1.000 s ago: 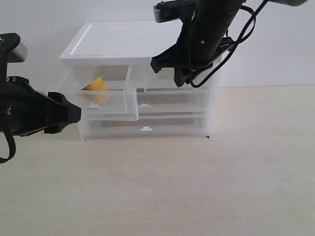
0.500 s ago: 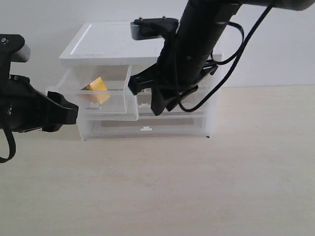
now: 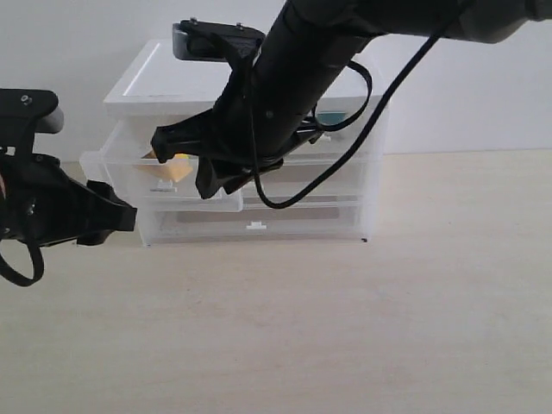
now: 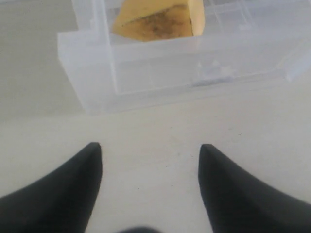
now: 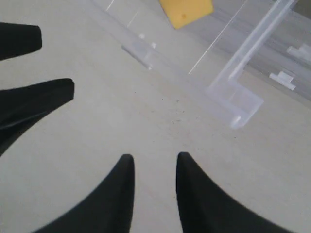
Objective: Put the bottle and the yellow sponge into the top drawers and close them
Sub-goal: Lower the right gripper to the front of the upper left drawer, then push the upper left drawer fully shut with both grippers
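Observation:
The yellow sponge [image 3: 178, 164] [image 4: 155, 19] [image 5: 186, 11] lies inside the left top drawer [image 3: 129, 172] [image 4: 160, 73] [image 5: 233, 102], which is pulled out. My left gripper [image 3: 126, 216] [image 4: 150, 151] is open and empty, well above the table just in front of that drawer's left corner. My right gripper [image 3: 210, 185] [image 5: 154, 162] reaches across the cabinet front to this drawer's right end. It is open by a narrow gap with nothing between its fingers. A teal patch [image 3: 332, 115], perhaps the bottle, shows behind the right arm at the right top drawer.
The white-topped cabinet [image 3: 198, 73] stands against the back wall. Its two full-width drawers [image 3: 259, 226] are pushed in. The left gripper's fingers [image 5: 34, 99] show close by in the right wrist view. Bare table [image 3: 345, 328] stretches in front.
My right arm swung left from over the right top drawer to the front of the left top drawer. My left gripper drew back slightly to the left and down.

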You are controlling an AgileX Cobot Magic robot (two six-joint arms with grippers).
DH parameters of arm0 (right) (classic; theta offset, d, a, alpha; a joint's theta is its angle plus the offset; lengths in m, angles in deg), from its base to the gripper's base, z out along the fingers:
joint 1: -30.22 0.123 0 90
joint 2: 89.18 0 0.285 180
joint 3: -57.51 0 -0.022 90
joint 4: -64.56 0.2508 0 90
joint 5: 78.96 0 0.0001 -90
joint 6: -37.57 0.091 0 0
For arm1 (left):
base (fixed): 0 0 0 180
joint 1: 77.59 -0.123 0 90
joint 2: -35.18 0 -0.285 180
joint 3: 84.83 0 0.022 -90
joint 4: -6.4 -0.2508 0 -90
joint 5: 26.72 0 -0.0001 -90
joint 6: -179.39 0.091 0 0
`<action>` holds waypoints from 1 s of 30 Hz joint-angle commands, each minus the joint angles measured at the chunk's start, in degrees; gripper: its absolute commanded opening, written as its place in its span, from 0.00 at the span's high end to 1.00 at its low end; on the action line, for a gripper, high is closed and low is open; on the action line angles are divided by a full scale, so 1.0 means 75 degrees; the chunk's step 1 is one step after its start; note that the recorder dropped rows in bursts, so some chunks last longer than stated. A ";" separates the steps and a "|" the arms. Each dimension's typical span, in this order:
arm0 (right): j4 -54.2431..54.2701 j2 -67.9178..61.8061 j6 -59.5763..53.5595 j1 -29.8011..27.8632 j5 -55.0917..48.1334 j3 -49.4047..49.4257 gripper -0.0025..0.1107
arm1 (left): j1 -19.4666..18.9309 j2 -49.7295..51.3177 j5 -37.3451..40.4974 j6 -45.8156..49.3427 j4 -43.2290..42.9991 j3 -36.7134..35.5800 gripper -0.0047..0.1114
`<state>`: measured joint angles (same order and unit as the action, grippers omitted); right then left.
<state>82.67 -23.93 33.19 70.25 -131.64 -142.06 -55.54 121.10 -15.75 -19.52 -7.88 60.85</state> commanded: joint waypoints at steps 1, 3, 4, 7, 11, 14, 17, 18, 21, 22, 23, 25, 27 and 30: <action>-0.0061 -0.0263 0.0010 -0.0003 0.0134 0.0023 0.75 | -0.0017 0.0356 -0.0356 -0.0042 0.0039 -0.0032 0.48; -0.0061 -0.0395 -0.0021 -0.0003 0.0369 0.0023 0.75 | -0.0017 0.0476 -0.0518 -0.0042 0.0039 -0.0032 0.48; -0.0061 -0.0459 -0.0021 -0.0003 0.0498 0.0023 0.75 | -0.0017 0.0509 -0.0645 -0.0042 0.0039 -0.0032 0.48; -0.0436 -0.0552 -0.0093 -0.0017 0.1026 0.0023 0.75 | -0.0017 0.0572 -0.0871 -0.0026 0.0021 0.0105 0.48; -0.0950 -0.0585 -0.0001 -0.0017 0.1610 0.0023 0.75 | -0.0017 0.0591 -0.0951 0.0066 -0.0017 0.0364 0.48; -0.1089 -0.0585 -0.0033 -0.0017 0.1881 0.0023 0.75 | -0.0046 0.0741 -0.1305 0.0066 -0.0017 0.0418 0.48; -0.1101 -0.0585 0.0001 -0.0017 0.2071 0.0023 0.75 | -0.0218 0.1013 -0.1550 0.0066 -0.0017 0.0451 0.48; -0.1101 -0.0585 0.0001 -0.0017 0.2214 0.0023 0.75 | -0.0313 0.1258 -0.1550 0.0066 -0.0017 0.0596 0.48; -0.1147 -0.0599 0.0061 -0.0030 0.2354 0.0023 0.75 | -0.0494 0.1661 -0.1581 0.0066 0.0013 0.0984 0.48; -0.1147 -0.0595 0.0056 -0.0066 0.2389 0.0023 0.75 | -0.0494 0.1745 -0.1581 0.0066 0.0013 0.1083 0.48; -0.1147 -0.0617 0.0056 -0.0082 0.2425 0.0023 0.75 | -0.0494 0.1799 -0.1581 0.0066 0.0013 0.1180 0.48; -0.1149 -0.0614 0.0056 -0.0188 0.2525 0.0023 0.75 | -0.0494 0.1844 -0.1581 0.0066 0.0013 0.1287 0.48; -0.1149 -0.0614 0.0056 -0.0314 0.2592 0.0023 0.75 | -0.0494 0.1856 -0.1661 0.0066 0.0013 0.1381 0.48; -0.1104 -0.0614 0.0056 -0.0479 0.2684 0.0023 0.75 | -0.0494 0.1893 -0.1661 0.0066 0.0013 0.1517 0.48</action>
<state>74.93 -28.50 33.65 67.96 -113.05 -141.92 -59.08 135.02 -27.17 -19.33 -7.77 71.09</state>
